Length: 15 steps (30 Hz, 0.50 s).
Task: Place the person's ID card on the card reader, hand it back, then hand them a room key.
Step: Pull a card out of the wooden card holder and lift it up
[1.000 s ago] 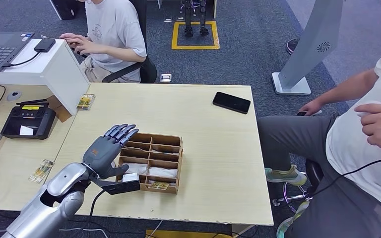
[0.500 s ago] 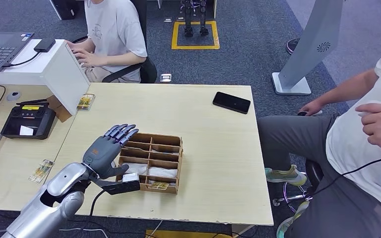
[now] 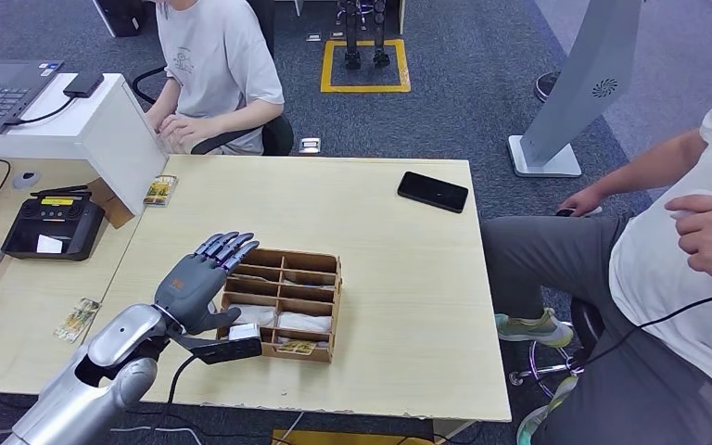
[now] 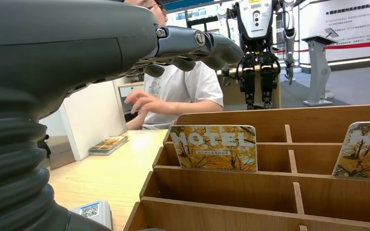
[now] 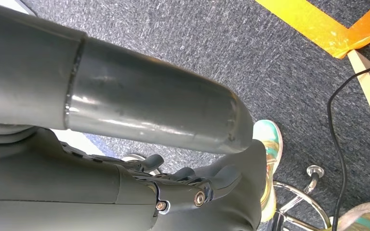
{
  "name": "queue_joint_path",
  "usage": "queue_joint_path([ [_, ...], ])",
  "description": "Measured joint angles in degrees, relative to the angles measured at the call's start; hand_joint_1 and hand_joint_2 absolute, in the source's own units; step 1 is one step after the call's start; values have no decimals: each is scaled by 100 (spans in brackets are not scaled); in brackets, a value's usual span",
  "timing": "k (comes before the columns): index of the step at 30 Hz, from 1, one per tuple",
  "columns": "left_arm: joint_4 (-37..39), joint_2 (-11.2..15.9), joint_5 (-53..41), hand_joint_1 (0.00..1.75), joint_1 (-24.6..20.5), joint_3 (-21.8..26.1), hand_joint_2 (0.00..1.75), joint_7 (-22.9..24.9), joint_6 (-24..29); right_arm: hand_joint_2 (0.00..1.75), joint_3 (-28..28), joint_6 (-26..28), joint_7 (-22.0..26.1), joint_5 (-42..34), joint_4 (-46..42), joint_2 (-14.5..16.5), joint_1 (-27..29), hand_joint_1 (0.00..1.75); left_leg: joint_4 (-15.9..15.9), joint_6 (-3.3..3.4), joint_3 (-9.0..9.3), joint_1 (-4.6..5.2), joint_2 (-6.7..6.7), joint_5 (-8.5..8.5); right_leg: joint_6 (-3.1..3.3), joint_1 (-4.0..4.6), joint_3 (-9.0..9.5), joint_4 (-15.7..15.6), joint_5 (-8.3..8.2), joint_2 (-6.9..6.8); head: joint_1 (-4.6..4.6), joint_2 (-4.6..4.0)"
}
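Left hand (image 3: 199,281) is held empty, fingers straight and apart, at the near-left corner of the wooden tray (image 3: 325,309) where key cards (image 4: 214,147) are slotted upright for picking, right hand (image 5: 192,192) state unclear, phone (image 3: 433,191) left farther back.

The table (image 3: 399,278) was pale wood, the divided box (image 3: 283,301) brown, its cards (image 4: 215,147) printed with yellow autumn leaves; the phone (image 3: 433,191) at two o'clock was black.

Right hand (image 5: 192,192) mostly hidden behind its arm, seated person (image 3: 695,269) cut off by frame edge
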<state>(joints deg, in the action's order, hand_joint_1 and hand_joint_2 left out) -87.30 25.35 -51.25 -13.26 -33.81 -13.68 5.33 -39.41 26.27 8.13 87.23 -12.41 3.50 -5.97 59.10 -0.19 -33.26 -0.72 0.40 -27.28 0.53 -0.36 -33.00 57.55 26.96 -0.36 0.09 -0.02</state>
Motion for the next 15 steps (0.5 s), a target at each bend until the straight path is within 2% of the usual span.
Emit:
queue_joint_path([
  [3,-4,40,84,0,-1,-4,175,-32,-111,0,2,-2,10,1,0,0,-2,0,0,0,-1,-1,1,0,0,0,0,0,0,1,1,0],
  [10,-86,499,407,0,0,-18,175,-140,-403,0,10,-13,17,4,0,3,-35,0,0,-1,-3,-3,0,0,1,1,-3,0,1,-1,-1,0],
  [15,-132,600,413,0,0,-20,175,-142,-407,0,11,-11,17,4,0,5,-59,0,0,-1,-4,-1,0,0,1,1,-3,0,0,0,0,0],
])
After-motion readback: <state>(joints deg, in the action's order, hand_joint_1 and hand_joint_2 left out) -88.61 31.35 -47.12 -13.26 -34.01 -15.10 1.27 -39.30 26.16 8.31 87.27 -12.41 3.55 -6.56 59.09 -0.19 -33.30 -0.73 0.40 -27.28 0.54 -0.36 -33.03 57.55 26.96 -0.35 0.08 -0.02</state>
